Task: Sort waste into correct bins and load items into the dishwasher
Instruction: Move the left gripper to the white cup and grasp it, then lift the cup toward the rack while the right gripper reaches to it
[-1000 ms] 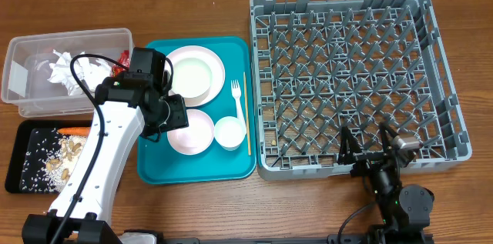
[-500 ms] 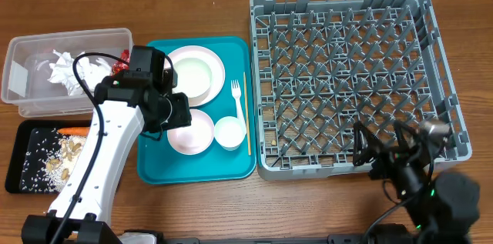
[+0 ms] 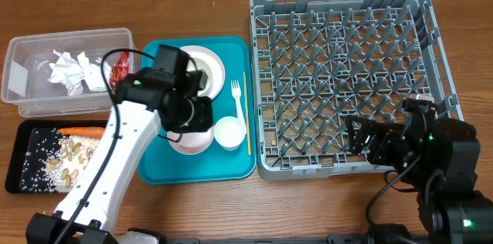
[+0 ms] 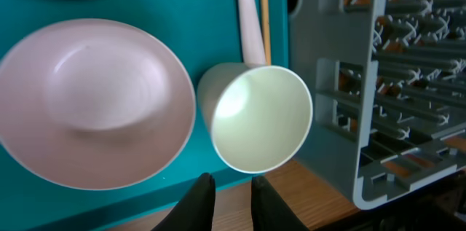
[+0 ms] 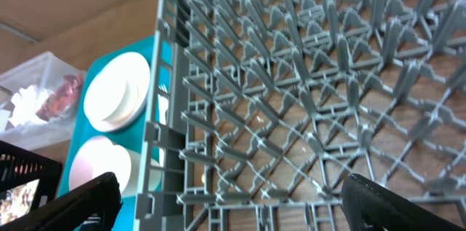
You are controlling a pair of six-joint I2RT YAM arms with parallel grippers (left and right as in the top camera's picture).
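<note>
The small white cup stands upright on the teal tray, between a white bowl and the grey dish rack, and the left gripper hovers over the tray with its fingers nearly closed and holding nothing. This arm hides most of the bowl from above, while the right gripper is wide open and empty at the near edge of the rack.

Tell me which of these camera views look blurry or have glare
Overhead: evenly lit and sharp, soft shadows beside the teal tray. Left wrist: the small white cup is bright inside, the grey dish rack soft and slightly smeared. Right wrist: tilted view, rack pegs fairly sharp, the right tool's fingers dark and out of focus.
</note>
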